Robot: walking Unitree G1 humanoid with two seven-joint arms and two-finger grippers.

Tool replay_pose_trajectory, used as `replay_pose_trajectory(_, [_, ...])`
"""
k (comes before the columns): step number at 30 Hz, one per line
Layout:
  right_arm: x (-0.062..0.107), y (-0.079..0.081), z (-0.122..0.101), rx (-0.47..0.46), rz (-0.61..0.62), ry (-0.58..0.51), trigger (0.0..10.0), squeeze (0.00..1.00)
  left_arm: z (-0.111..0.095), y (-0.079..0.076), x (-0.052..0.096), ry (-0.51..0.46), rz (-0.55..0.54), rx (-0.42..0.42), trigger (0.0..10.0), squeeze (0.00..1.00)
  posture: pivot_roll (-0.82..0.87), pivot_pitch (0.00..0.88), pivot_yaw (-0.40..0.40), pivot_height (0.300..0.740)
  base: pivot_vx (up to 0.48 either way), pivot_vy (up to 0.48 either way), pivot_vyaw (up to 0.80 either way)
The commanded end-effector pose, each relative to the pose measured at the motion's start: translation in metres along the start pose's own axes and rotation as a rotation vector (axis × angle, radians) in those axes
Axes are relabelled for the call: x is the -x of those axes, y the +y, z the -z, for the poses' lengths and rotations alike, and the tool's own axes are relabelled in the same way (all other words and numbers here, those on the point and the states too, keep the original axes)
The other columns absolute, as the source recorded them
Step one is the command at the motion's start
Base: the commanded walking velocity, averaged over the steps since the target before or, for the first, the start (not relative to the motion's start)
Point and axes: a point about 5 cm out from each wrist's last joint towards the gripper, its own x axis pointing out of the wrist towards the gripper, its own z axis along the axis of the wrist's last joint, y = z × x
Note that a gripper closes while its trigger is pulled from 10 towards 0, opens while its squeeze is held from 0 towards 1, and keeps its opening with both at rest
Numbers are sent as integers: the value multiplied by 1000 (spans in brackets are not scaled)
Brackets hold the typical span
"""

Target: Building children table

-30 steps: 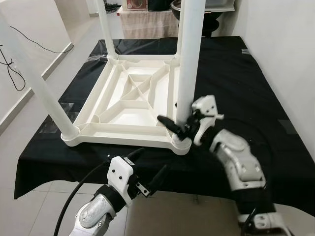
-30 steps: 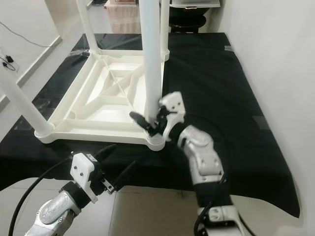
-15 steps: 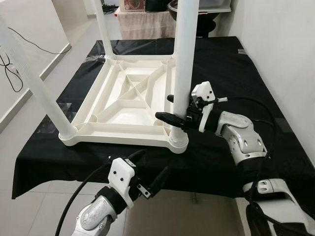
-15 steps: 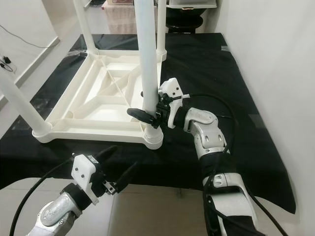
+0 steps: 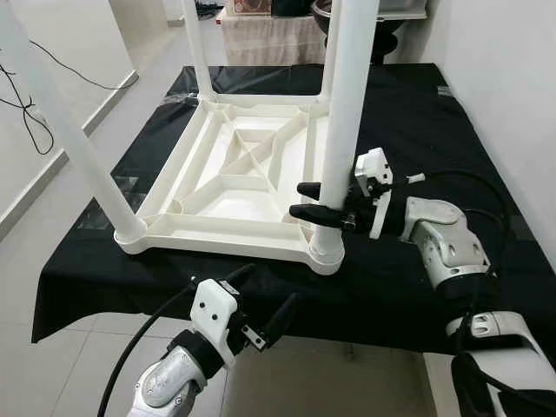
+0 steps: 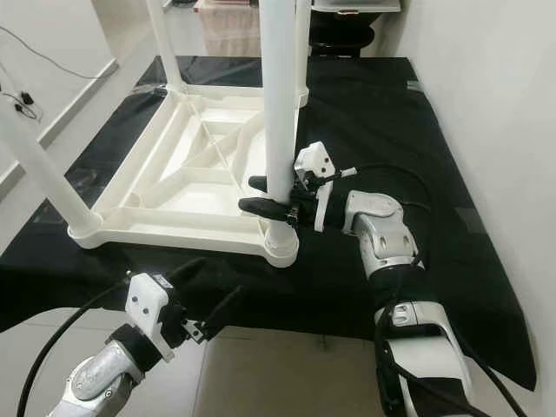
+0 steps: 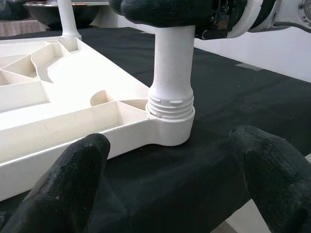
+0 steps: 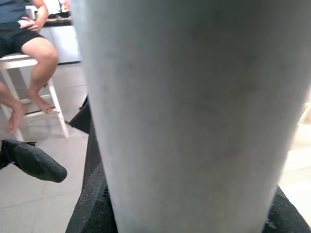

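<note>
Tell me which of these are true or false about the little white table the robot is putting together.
1. The tabletop lies upside down on a black cloth. True.
2. The right gripper is around the near right leg. True.
3. The left gripper holds a leg. False: it is open, over the cloth's near edge.
4. The gripped leg lies flat. False: it stands upright in its corner socket.

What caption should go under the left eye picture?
Right gripper clasps the near leg of the upside-down white tabletop; the open left gripper waits below.
</note>
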Motion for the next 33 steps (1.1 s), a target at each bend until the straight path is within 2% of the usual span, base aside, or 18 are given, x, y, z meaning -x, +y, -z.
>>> replay_pose_trajectory(1, [3,7,16,-47,17,12,0,0,2,1,2,15,-7,0,10000,0,-32,161,12,740,0,0,0])
replay_pose_trajectory(3, [6,11,20,-51,51,7,0,0,1,1,3,14,-8,0,10000,0,-36,164,12,740,0,0,0])
replay_pose_trajectory(5, [10,29,35,-65,115,40,0,0,1,3,3,14,-9,0,10000,0,-42,166,14,740,0,0,0])
replay_pose_trajectory(8, [9,37,44,-88,189,89,0,0,1,4,4,15,-9,0,10000,0,-45,167,17,740,0,0,0])
replay_pose_trajectory(9, [5,39,51,-82,327,132,0,0,1,5,4,16,-8,0,10000,0,-46,168,20,740,0,0,0])
replay_pose_trajectory(10, [3,42,59,-73,635,189,0,0,1,6,5,17,-8,0,10000,0,-59,168,28,740,0,0,0])
replay_pose_trajectory(11, [-4,58,65,-37,760,232,0,0,1,6,4,19,-4,-1,10000,0,-44,166,23,740,0,0,0])
replay_pose_trajectory(15, [-16,77,65,15,823,247,0,0,2,7,4,22,1,-4,10000,0,-50,156,33,740,0,0,0])
replay_pose_trajectory(17, [-20,74,63,19,822,227,0,0,3,8,3,23,-2,-6,10000,0,-47,149,37,740,0,0,0])
replay_pose_trajectory(18, [-27,64,59,-6,822,201,0,0,4,8,2,25,-2,-10,10000,0,-46,144,30,740,0,0,0])
replay_pose_trajectory(21, [-32,63,58,-31,791,201,0,0,4,9,2,25,-1,-10,10000,0,-47,141,25,740,0,0,0])
replay_pose_trajectory(22, [-35,64,54,-52,776,177,10000,0,4,9,1,24,-4,-10,10000,0,-45,137,24,740,0,0,0])
replay_pose_trajectory(24, [-38,65,50,-67,756,153,10000,0,4,9,1,22,-8,-10,10000,0,-45,137,25,740,0,0,0])
replay_pose_trajectory(25, [-41,66,44,-84,748,114,10000,937,4,9,1,21,-11,-10,10000,0,-45,137,25,740,0,0,0])
replay_pose_trajectory(27, [-45,66,37,-115,693,62,10000,1000,4,10,1,20,-13,-10,10000,0,-43,134,23,740,0,0,0])
replay_pose_trajectory(29, [-49,66,22,-142,567,-35,10000,1000,5,9,0,19,-14,-10,10000,0,-42,132,20,740,0,0,0])
replay_pose_trajectory(32, [-48,66,14,-132,490,-74,10000,1000,5,9,0,19,-13,-10,10000,0,-43,130,18,740,0,0,0])
replay_pose_trajectory(33, [-46,69,5,-121,365,-99,10000,0,5,8,0,18,-12,-9,10000,0,-42,131,16,740,0,0,0])
